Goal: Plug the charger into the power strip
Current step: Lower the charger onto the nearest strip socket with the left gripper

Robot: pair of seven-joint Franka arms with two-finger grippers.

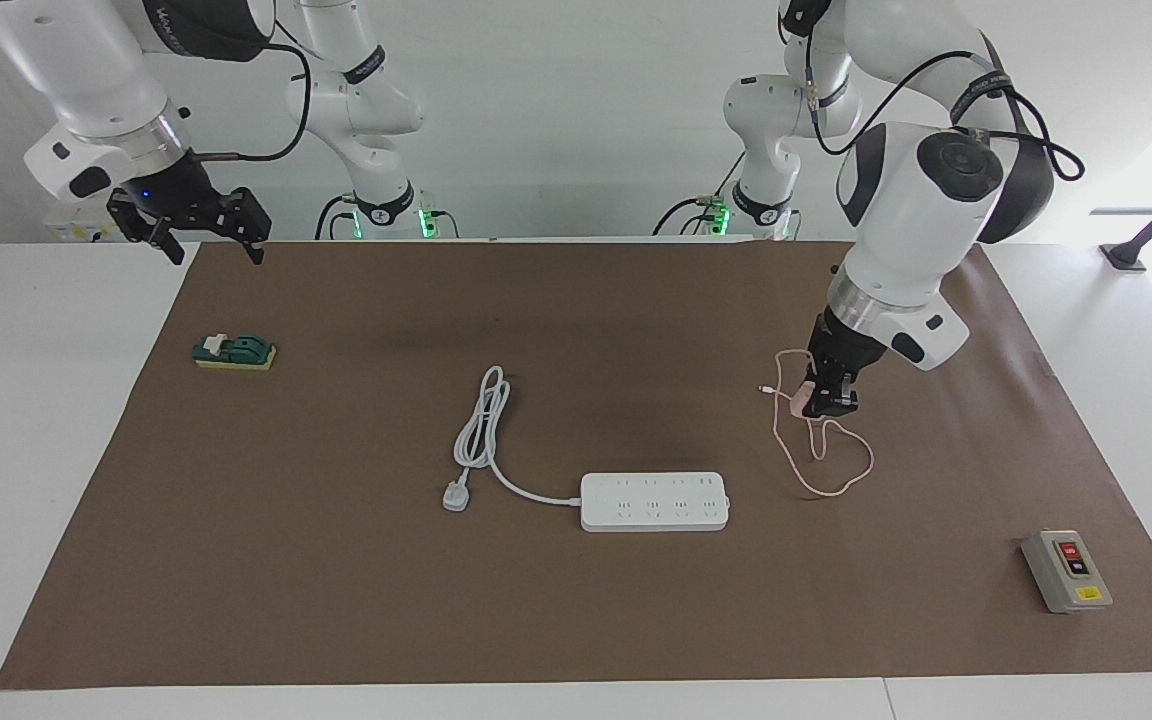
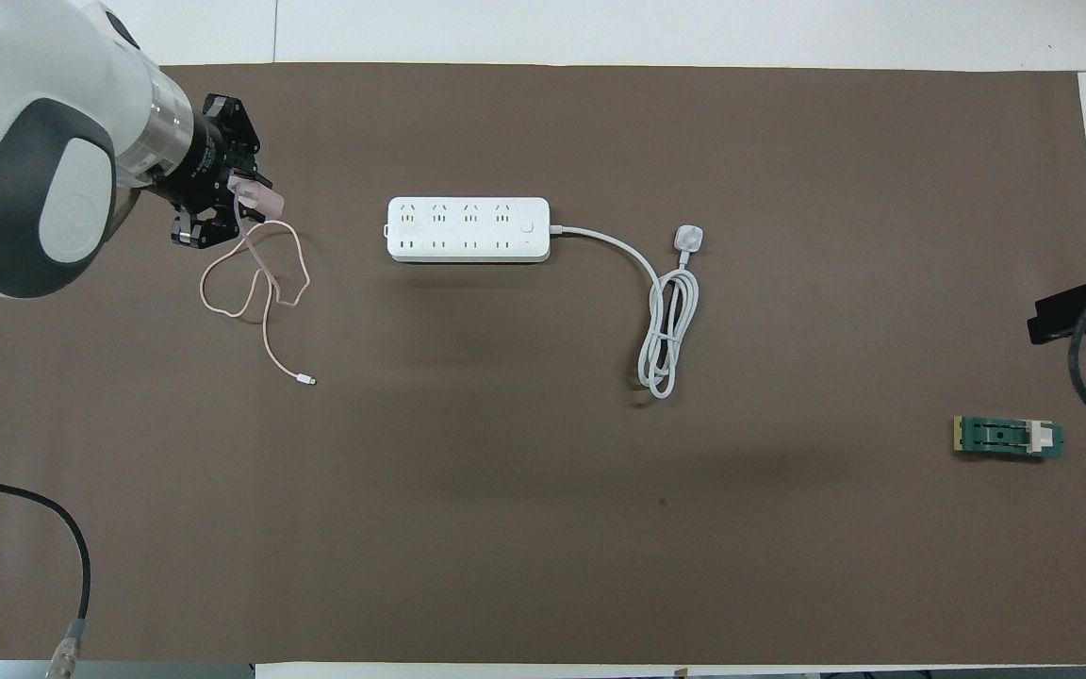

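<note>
The pale-pink charger (image 1: 800, 399) sits between the fingers of my left gripper (image 1: 829, 397), raised over the mat, toward the left arm's end. In the overhead view the charger (image 2: 262, 197) sticks out of the left gripper (image 2: 222, 203). Its thin pink cable (image 1: 831, 465) lies looped on the mat. The white power strip (image 1: 654, 501) lies flat mid-table, sockets up, farther from the robots than the charger; it also shows in the overhead view (image 2: 468, 229). My right gripper (image 1: 208, 240) waits open and raised over the mat's side edge at the right arm's end.
The strip's thick white cord (image 1: 481, 425) coils toward the right arm's end and stops at a white three-pin plug (image 1: 455, 496). A grey box with red and black buttons (image 1: 1066, 570) sits at the mat's corner. A green switch block (image 1: 234, 352) lies below the right gripper.
</note>
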